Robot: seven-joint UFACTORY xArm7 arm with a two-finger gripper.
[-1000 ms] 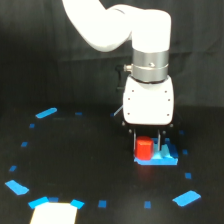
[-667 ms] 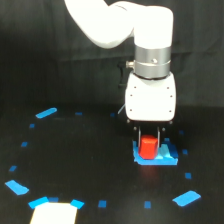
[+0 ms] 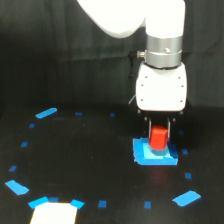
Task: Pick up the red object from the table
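I see the white gripper (image 3: 159, 134) clenched on the small bright red-orange block (image 3: 158, 138), its dark fingers at the block's 9 and 3 o'clock sides. The block sits over the flat blue rectangular patch (image 3: 154, 155) on the black desk (image 3: 90, 165); I cannot tell whether they touch.

Dim, soft-focus scene against black, with overexposed glare on the white arm (image 3: 135, 20).

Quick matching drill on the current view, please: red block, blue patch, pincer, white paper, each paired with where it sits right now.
1. red block
2. blue patch
3. pincer
4. white paper

A. bottom edge, toward the exterior view's left
B. straddling the block, under the white arm body
C. between the dark fingers, above the patch
D. flat on the black table, beneath the block

Pairs: 1-C, 2-D, 3-B, 4-A
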